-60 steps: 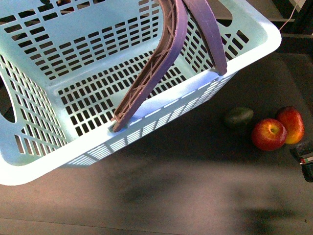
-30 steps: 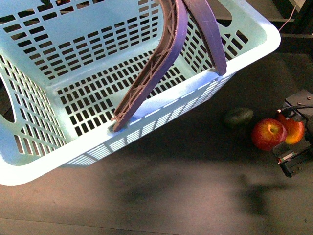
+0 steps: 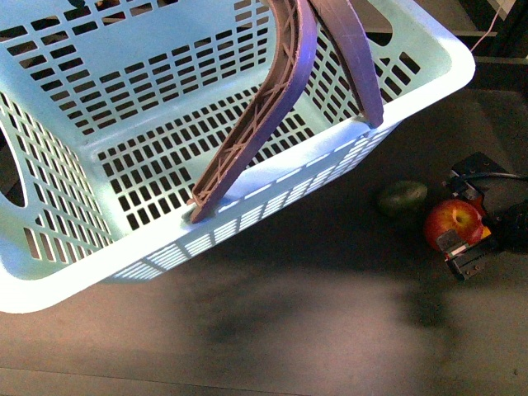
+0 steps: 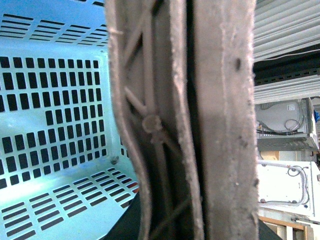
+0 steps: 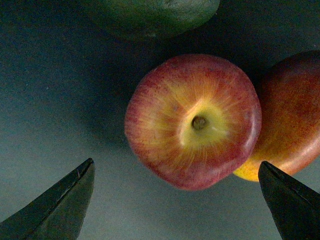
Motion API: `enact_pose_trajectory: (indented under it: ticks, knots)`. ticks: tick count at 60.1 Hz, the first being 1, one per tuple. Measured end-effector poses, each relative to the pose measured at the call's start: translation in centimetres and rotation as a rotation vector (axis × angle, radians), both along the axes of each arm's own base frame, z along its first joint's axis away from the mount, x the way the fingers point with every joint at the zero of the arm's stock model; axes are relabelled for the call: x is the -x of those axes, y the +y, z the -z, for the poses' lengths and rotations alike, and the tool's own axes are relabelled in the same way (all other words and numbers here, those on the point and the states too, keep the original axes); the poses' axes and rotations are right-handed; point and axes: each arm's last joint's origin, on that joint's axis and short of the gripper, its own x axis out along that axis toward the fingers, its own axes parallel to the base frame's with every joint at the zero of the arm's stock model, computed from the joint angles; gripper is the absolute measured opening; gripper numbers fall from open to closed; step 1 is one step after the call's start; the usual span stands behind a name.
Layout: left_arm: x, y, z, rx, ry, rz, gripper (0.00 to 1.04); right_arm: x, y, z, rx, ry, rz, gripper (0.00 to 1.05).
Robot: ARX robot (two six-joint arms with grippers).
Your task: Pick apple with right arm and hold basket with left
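The fingers (image 5: 55,205) of the right gripper (image 3: 462,216) stand wide apart and empty on either side of the apple (image 5: 192,120). The apple sits dimple-up near the right edge of the tabletop (image 3: 330,330), with a green fruit (image 3: 403,199) just beside it and a red-orange fruit (image 5: 290,120) against its other side. The step in hand looks like the reach for the apple. Next, the gripper would need to go lower and close on the apple alone, sparing the red-orange fruit. The left gripper's fingers do not show, so their grip cannot be told. The basket (image 3: 74,272) hangs tilted over the left side, its handles (image 4: 200,120) together. No writing is readable.
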Motion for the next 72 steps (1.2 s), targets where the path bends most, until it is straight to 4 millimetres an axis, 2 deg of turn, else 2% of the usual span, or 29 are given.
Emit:
enact_pose_trajectory:
  ticks: [18, 40, 49, 65, 72]
  knots:
    - [0.0, 0.0, 0.0, 0.0, 0.0, 0.0, 0.15, -1.9, -0.6, 0.9, -0.024, -0.015, 0.023, 0.96]
    - [0.0, 0.0, 0.0, 0.0, 0.0, 0.0, 0.15, -2.2, -0.5, 2.2, -0.036, 0.011, 0.03, 0.96]
    - [0.0, 0.0, 0.0, 0.0, 0.0, 0.0, 0.15, -2.2, -0.4, 2.2, -0.042, 0.0, 0.04, 0.81]
    - [0.0, 0.0, 0.0, 0.0, 0.0, 0.0, 0.15, -0.9, -0.3, 2.0, -0.065, -0.014, 0.047, 0.77]
    - [0.0, 0.0, 0.0, 0.0, 0.0, 0.0, 0.15, 0.4, -0.1, 0.5, -0.092, -0.045, 0.027, 0.76]
